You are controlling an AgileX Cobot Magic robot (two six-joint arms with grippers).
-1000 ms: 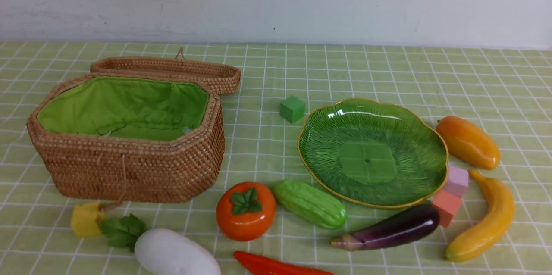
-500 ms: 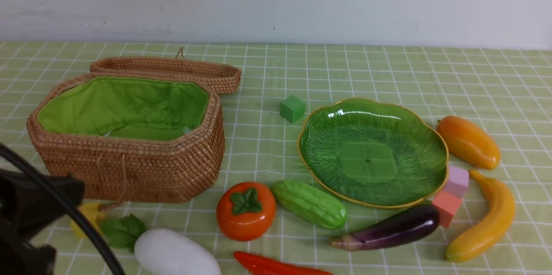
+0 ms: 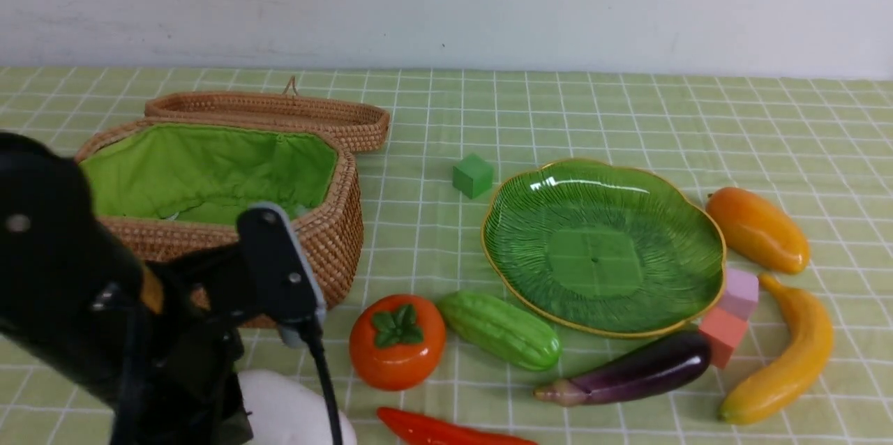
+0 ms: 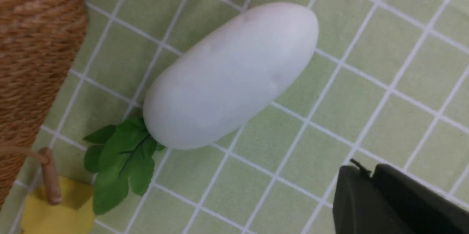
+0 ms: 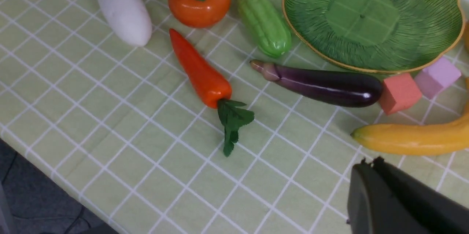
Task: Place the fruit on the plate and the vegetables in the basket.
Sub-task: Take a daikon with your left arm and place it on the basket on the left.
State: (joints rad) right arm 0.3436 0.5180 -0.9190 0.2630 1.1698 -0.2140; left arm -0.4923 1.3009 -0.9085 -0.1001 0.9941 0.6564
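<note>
The open wicker basket (image 3: 335, 222) with green lining stands at the left. The empty green plate (image 3: 603, 250) is at the right. In front lie the persimmon (image 3: 397, 340), cucumber (image 3: 501, 330), eggplant (image 3: 635, 370), carrot (image 3: 446, 431) and white radish (image 3: 293, 410). The mango (image 3: 757, 230) and banana (image 3: 788, 361) lie right of the plate. My left arm (image 3: 104, 305) covers the basket's front left. My left gripper (image 4: 361, 169) is just opening and empty, above the cloth beside the radish (image 4: 231, 76). My right gripper (image 5: 370, 162) is shut and empty, near the banana (image 5: 414, 138).
A green cube (image 3: 473, 176) sits left of the plate. A lilac cube (image 3: 739, 293) and a salmon cube (image 3: 722, 333) touch the plate's front right. A yellow cube (image 4: 58, 212) lies by the basket's cord toggle. The table's near edge (image 5: 55, 175) shows in the right wrist view.
My left arm has come into the front view from the lower left and moved right. It now hides the yellow cube and the radish leaves. The objects have not moved.
</note>
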